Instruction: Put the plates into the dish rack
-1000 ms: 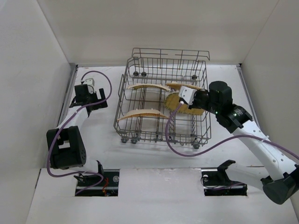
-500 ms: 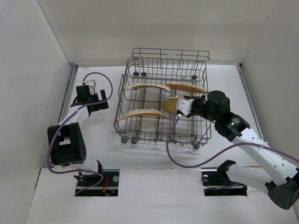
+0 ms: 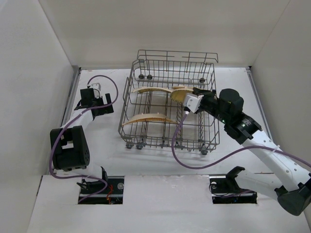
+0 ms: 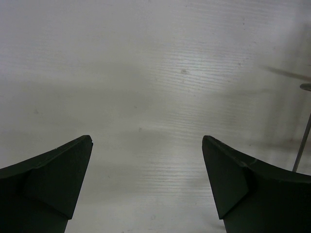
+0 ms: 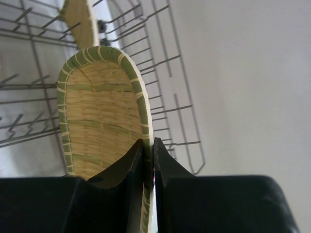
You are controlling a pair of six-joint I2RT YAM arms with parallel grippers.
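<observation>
The dish rack (image 3: 167,144) is a grey wire basket in the middle of the table. Three plates stand edge-on in it, one at the far left (image 3: 154,90), one at the far right and one nearer (image 3: 148,119). My right gripper (image 3: 186,98) is over the rack's far right part, shut on the rim of a fourth woven plate (image 3: 178,95). In the right wrist view this plate (image 5: 102,121) stands on edge between my right gripper's (image 5: 148,143) fingers, with rack wires (image 5: 165,63) and another plate (image 5: 80,24) behind. My left gripper (image 3: 103,103) (image 4: 147,141) is open over bare table left of the rack.
White walls close in the table on three sides. The rack's taller rear rail (image 3: 177,52) rises at the back. A purple cable (image 3: 194,162) hangs from the right arm across the rack's front right corner. A rack wire (image 4: 302,145) shows at the left wrist view's right edge.
My right gripper has carried its plate from the rack's right middle toward the far side, turning it from nearly flat to more on edge. The left arm has barely shifted.
</observation>
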